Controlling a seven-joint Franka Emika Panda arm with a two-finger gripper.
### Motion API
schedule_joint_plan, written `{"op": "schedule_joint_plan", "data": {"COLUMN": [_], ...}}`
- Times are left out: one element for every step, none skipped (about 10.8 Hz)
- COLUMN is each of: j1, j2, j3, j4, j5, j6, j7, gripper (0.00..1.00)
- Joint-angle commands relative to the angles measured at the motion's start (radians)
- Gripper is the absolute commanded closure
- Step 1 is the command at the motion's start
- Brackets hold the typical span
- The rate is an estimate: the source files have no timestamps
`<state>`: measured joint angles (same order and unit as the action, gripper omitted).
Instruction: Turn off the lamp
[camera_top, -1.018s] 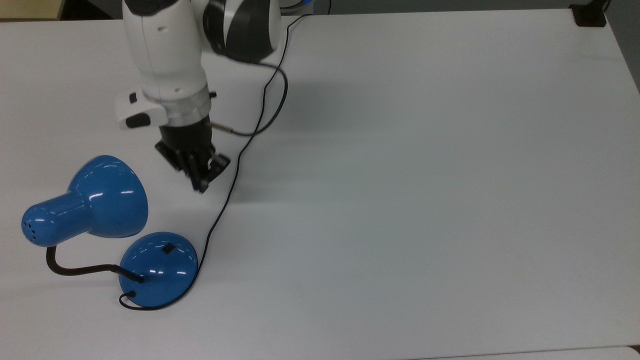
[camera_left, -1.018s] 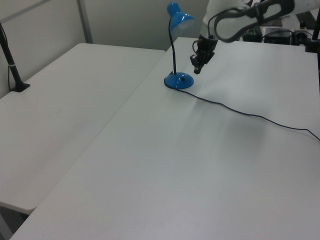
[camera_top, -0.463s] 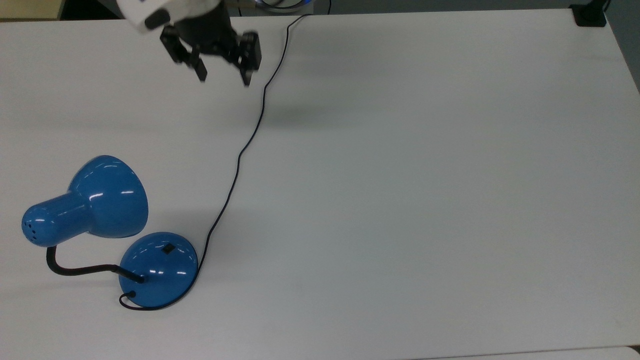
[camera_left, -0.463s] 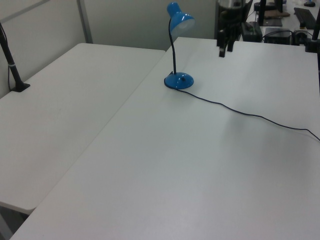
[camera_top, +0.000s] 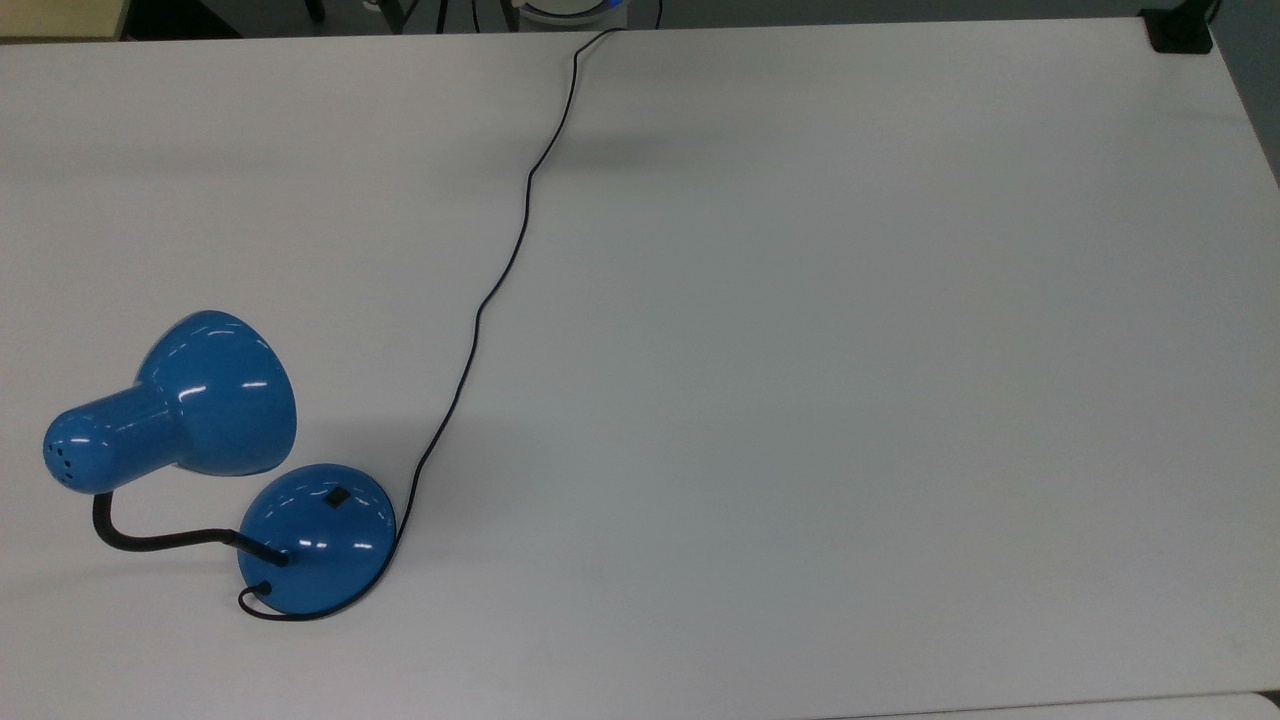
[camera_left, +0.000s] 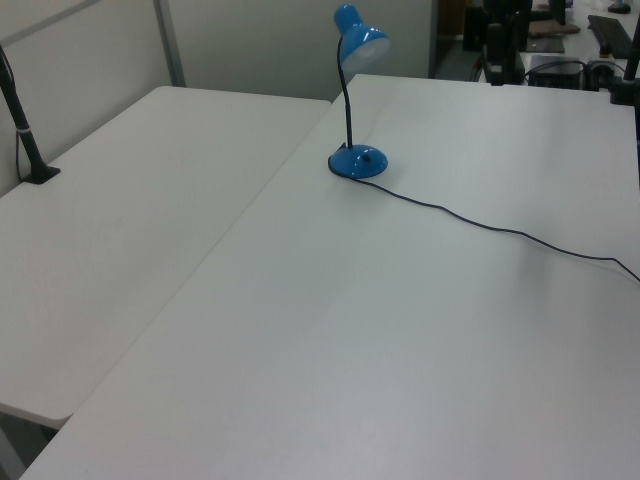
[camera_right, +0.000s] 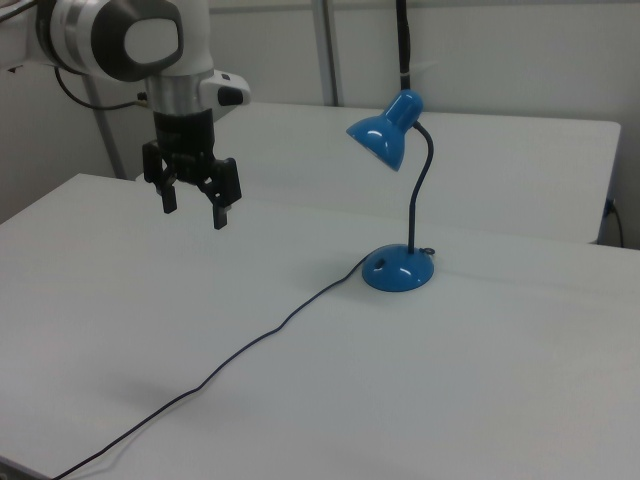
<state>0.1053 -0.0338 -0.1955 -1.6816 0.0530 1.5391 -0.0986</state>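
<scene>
The blue lamp stands on the white table (camera_top: 850, 400) near the top view's lower left. Its bell shade (camera_top: 215, 395) hangs on a bent black gooseneck (camera_top: 150, 540) over the round base (camera_top: 318, 535). A small black rocker switch (camera_top: 336, 496) sits on the base. Its thin cord (camera_top: 480, 300) runs to the far table edge. In the right view my gripper (camera_right: 193, 212) hangs open and empty above the table. It is well to the right view's left of the lamp base (camera_right: 398, 270) and shade (camera_right: 385, 135), touching nothing. The left view shows the lamp (camera_left: 358, 161) standing alone.
A second white table (camera_left: 130, 200) adjoins on the left view's left, with a black post (camera_left: 25, 130) clamped at its edge. A black clamp (camera_top: 1180, 30) sits at the top view's upper right corner. The cord (camera_right: 250, 345) trails across the table under the gripper's side.
The arm has pulled up and away from the lamp base, leaving the top view. Its fingers went from together to spread apart. The lamp has not moved.
</scene>
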Motion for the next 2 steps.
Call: {"op": "schedule_joint_plan", "data": {"j1": [0.013,-0.004], "j2": [-0.017,-0.012], "j3": [-0.018,-0.016], "j4": [-0.026,-0.004], "j5": [-0.013,-0.010], "j6": [-0.033,-0.031], "j7": [-0.053,-0.056], "gripper": [0.00,0.00]}}
